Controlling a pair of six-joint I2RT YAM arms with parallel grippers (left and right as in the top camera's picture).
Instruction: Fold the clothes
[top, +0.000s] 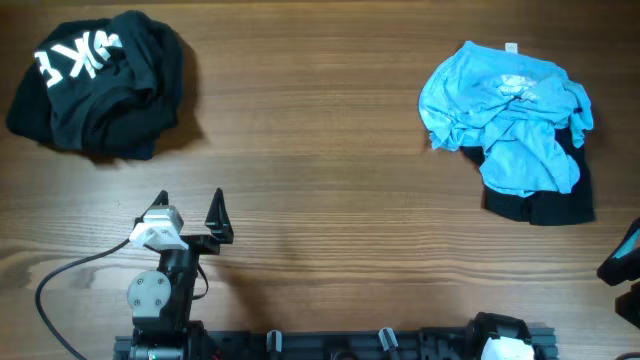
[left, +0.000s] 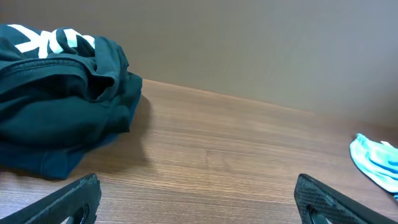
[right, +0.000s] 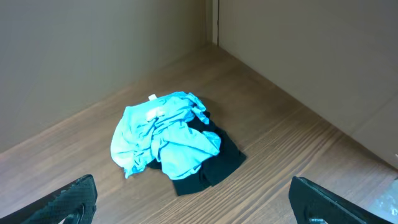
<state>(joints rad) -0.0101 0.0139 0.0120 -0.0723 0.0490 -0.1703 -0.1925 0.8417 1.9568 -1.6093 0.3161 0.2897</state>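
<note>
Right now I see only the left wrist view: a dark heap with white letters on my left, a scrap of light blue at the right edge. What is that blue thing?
Observer: A crumpled light blue T-shirt, lying on top of a black garment that sticks out beneath it.
Operator: Where is the right end effector?
Observer: Its wrist view shows the right end effector open and empty, facing that pile, apart from it.
Operator: And mine?
Observer: Overhead, the left end effector sits open, short of the black lettered T-shirt, not touching it.
</note>
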